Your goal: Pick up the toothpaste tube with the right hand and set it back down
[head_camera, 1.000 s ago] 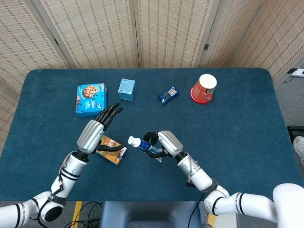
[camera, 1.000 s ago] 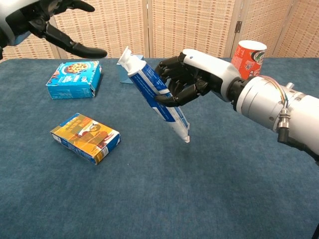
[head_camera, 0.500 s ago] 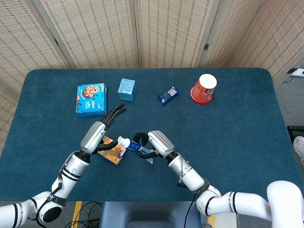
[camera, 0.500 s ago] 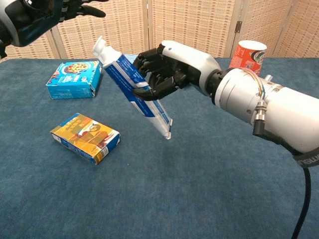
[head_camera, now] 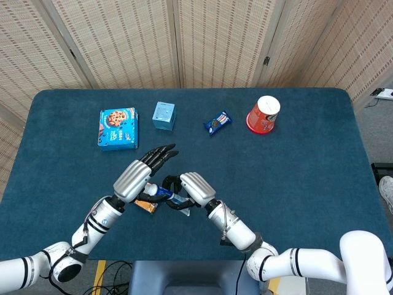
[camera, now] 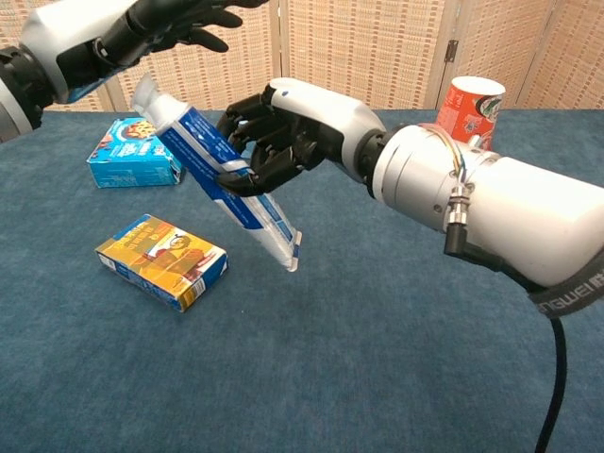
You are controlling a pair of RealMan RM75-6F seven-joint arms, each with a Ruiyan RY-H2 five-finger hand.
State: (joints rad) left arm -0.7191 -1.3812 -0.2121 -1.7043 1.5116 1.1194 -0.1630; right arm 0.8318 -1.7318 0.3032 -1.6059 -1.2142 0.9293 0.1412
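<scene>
Your right hand (camera: 269, 142) grips the blue-and-white soft plastic toothpaste tube (camera: 222, 179) around its middle. It looks light and squishy, so hold gently. Your left hand (camera: 170, 19) is spread, holding nothing.

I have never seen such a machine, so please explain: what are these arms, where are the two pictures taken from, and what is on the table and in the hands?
A robot with two arms, each ending in a hand. One picture looks down from its head, the other forward from its chest. The right hand holds a toothpaste tube tilted above the table. The left hand hovers over it, fingers spread, holding nothing. On the table lie a cookie box, an orange box, a small blue box, a snack packet and a red cup.
</scene>
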